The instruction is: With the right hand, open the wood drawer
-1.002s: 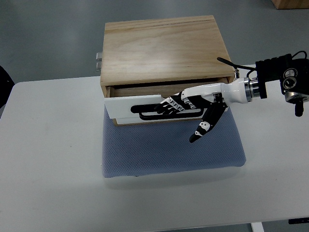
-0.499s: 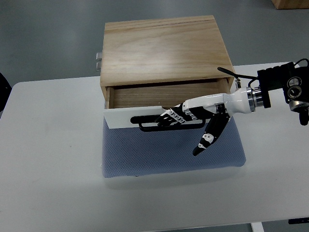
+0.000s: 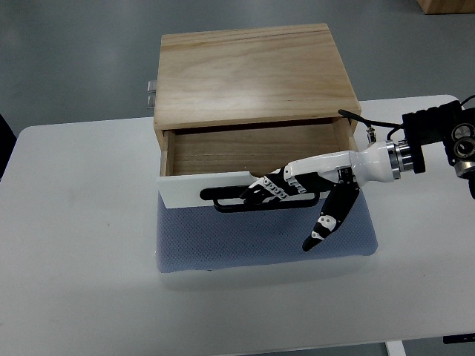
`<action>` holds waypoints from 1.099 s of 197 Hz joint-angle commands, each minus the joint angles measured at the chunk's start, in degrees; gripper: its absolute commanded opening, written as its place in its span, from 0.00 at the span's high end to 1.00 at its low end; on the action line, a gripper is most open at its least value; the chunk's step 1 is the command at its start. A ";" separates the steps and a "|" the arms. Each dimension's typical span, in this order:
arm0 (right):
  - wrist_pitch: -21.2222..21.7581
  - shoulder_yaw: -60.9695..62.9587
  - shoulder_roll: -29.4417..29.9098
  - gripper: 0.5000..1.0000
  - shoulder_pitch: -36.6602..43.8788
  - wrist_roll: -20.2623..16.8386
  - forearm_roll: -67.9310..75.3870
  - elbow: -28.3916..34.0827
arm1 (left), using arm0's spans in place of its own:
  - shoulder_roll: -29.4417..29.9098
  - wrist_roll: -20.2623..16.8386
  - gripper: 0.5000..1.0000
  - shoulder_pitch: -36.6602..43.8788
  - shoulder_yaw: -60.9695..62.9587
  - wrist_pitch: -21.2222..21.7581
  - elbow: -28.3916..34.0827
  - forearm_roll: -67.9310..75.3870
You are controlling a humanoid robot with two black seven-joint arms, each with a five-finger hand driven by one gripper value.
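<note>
Lying nearest on the white bench (image 3: 82, 282) is a blue-grey mat (image 3: 223, 241), toward the bench's middle. Above it the right hand (image 3: 293, 189), its arm entering from the right edge, hooks curled fingers (image 3: 263, 191) round the black handle (image 3: 223, 200) on the drawer's white front (image 3: 182, 191), thumb pointing down over the mat. The drawer (image 3: 252, 148) stands pulled partway out of the wooden box (image 3: 252, 70) at the bench's far edge.

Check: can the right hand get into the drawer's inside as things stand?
Probably yes. The drawer is pulled partly out and its wooden bottom shows bare, with nothing over the opening. But the right hand has its fingers hooked on the black handle of the white front, so it would have to let go first.
</note>
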 commanded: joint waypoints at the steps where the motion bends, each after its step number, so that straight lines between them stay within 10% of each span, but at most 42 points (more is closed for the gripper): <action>1: 0.00 0.10 -0.20 0.11 0.01 -0.01 0.01 0.15 | 0.00 0.00 0.00 0.00 0.00 0.00 0.00 0.00; 216: 3.45 18.29 -9.78 0.11 -0.87 -0.10 4.32 -1.17 | 0.00 0.00 0.00 0.00 0.00 0.00 0.00 0.00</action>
